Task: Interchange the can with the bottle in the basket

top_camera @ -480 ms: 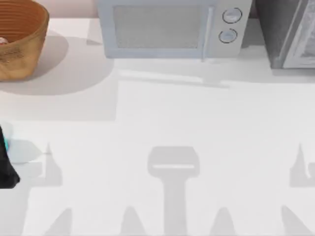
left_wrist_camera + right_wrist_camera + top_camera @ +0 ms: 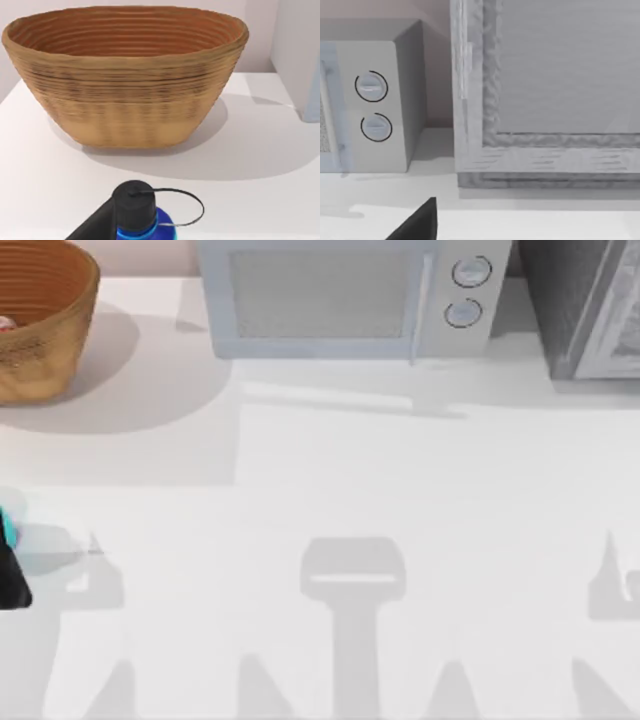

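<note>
Wicker basket (image 2: pixel 40 330) sits at the far left corner of the table (image 2: pixel 330 470), rim up, with a sliver of the can (image 2: pixel 5 324) showing inside at the top view's left edge. Bottle (image 2: pixel 142 220), blue-bodied with a black cap and a thin wire loop, stands upright at the near left edge; in the top view just a turquoise edge of it (image 2: pixel 6 529) peeks out beside the dark left gripper (image 2: pixel 12 580).

Left wrist view: one black finger (image 2: pixel 95 227) lies against the bottle's neck, cap pointing up. Cannot tell whether the fingers are clamped on it or apart. Right gripper parked at the right; a black fingertip (image 2: pixel 420 222) shows near the microwave (image 2: pixel 345 295) and a grey cabinet (image 2: pixel 585 305); its state also cannot be told.

Key relation: the basket lies straight ahead of the left gripper, toward the far side, well apart from the bottle. Left arm is plainly the nearer one. Judgement: the can need not come out before the bottle goes in.
</note>
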Robot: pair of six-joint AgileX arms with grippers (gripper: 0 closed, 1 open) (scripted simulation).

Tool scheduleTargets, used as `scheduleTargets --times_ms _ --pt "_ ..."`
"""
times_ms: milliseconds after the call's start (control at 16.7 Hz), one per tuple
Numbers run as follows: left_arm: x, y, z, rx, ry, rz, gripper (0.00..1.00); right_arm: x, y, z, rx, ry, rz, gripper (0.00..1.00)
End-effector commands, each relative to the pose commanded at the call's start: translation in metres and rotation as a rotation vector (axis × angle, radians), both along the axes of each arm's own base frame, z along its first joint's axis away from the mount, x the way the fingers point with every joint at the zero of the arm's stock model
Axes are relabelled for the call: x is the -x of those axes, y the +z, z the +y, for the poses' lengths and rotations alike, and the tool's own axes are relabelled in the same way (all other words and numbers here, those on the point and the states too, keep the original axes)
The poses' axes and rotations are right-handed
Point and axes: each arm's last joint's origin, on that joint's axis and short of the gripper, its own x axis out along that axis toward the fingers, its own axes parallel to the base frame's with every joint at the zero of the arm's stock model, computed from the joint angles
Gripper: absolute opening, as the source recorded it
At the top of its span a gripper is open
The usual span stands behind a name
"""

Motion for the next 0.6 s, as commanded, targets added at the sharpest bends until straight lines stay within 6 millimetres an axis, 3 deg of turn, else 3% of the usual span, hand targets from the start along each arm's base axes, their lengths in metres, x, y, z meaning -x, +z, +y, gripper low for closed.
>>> scheduleTargets --times_ms 300,600 --pt "-0.026 0.068 0.004 -0.009 -0.012 0.185 1.0 0.0 0.0 0.0 0.0 0.0 0.0 1.0" --pt "-0.094 0.145 0.013 -0.004 -0.053 0.373 1.0 0.0 0.0 0.0 0.0 0.0 0.0 1.0"
